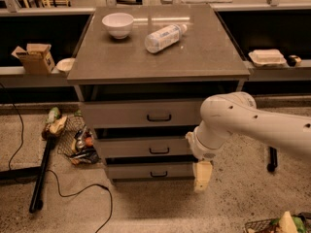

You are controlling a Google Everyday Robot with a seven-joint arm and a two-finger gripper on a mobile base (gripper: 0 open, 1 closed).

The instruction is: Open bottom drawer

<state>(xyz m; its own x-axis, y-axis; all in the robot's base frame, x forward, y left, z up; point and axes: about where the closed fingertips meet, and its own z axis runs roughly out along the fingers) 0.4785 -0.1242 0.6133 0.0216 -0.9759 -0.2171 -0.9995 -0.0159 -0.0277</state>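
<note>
The bottom drawer (146,171) is the lowest and narrowest of three grey drawers in the cabinet. It has a small dark bar handle (159,174) at its centre and sits pushed in. My gripper (202,175) hangs from the white arm (243,123), pointing down. It is at the right end of the bottom drawer's front, to the right of the handle and apart from it. The mid-sized drawer (146,148) and the widest drawer (141,114) lie above.
A white bowl (118,24) and a lying plastic bottle (164,37) rest on the cabinet top (204,57). A wire basket of litter (76,140), a black pole (41,174) and a cable (82,193) lie on the floor at left. A cardboard box (35,57) sits on the left shelf.
</note>
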